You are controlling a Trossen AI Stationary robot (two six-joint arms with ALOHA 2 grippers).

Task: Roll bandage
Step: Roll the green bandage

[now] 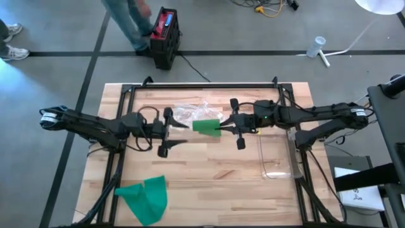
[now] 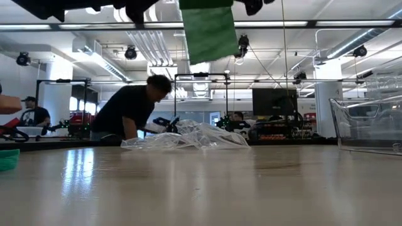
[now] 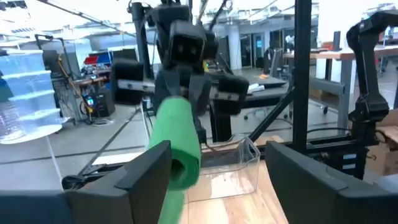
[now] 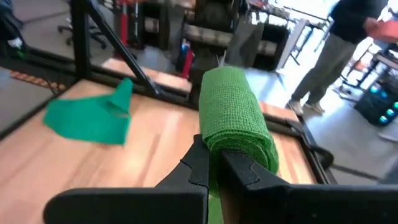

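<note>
Bandage (image 1: 206, 126) held aloft (mid-table) by right hand (image 1: 229, 127).

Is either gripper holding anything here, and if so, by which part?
The right gripper is shut on the green bandage roll, pinching it at one end, above the table. The left gripper is open and holds nothing.

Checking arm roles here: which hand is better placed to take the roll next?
Left. Its open hand faces the green roll, which the right hand is shut on, above the table.

Two green bandages (image 1: 206, 126), one clear bin (image 1: 277, 156)
</note>
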